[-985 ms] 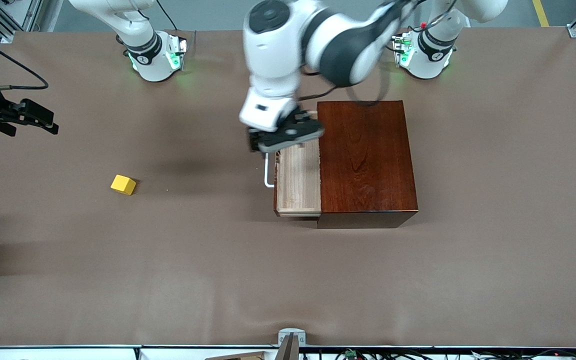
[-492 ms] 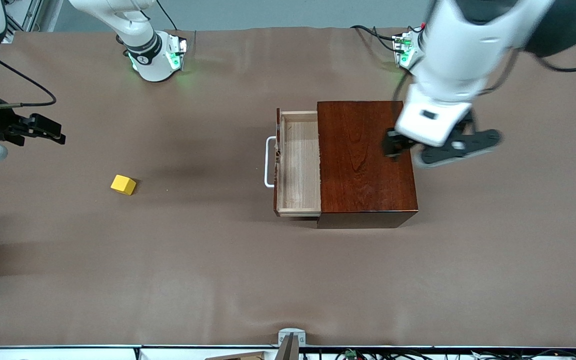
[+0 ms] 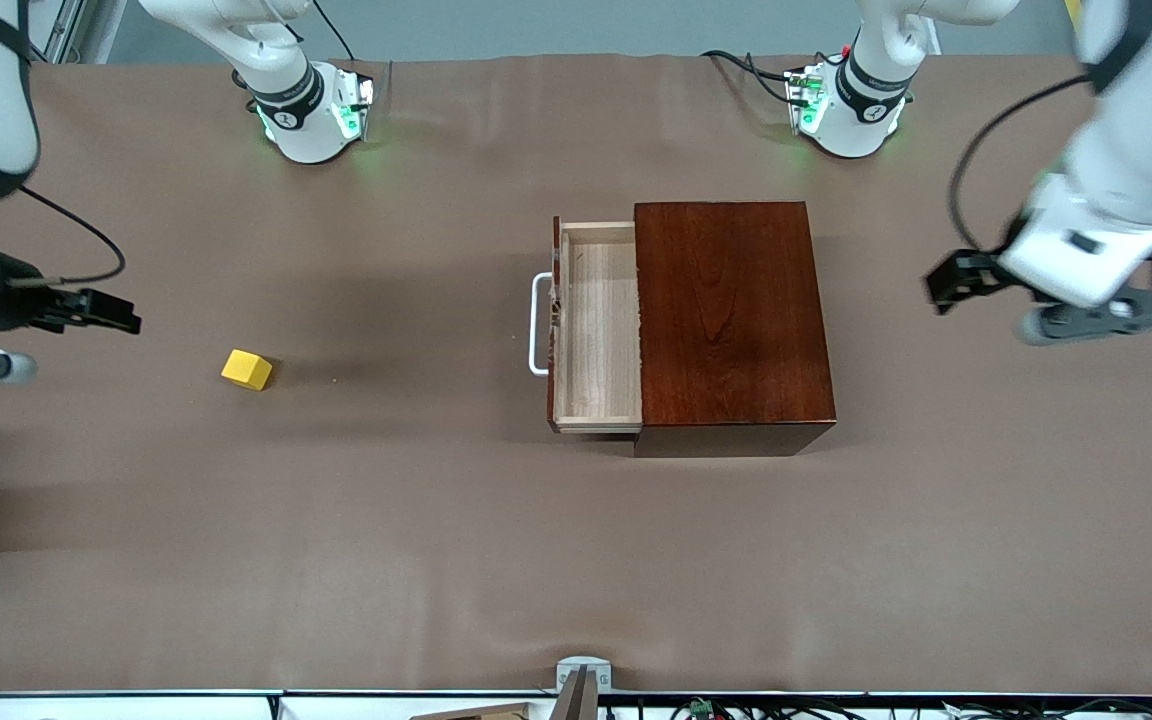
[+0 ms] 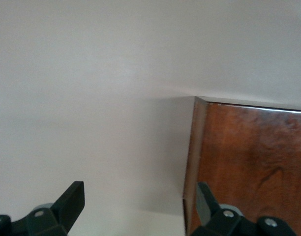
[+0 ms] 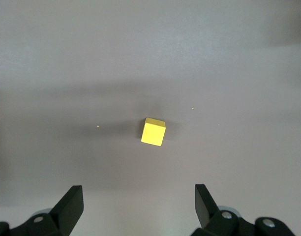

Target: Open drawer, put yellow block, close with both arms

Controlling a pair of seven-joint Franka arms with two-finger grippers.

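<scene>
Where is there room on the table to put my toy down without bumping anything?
The widest bare patch of the table is the strip nearer the front camera than the yellow block and the wooden box. There is also room between the block and the drawer. It gets crowded at the table's ends, under the right gripper and left gripper.

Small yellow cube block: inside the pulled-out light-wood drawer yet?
No, the small yellow cube block sits on the brown table, toward the right arm's end, apart from the open light-wood drawer.
</scene>
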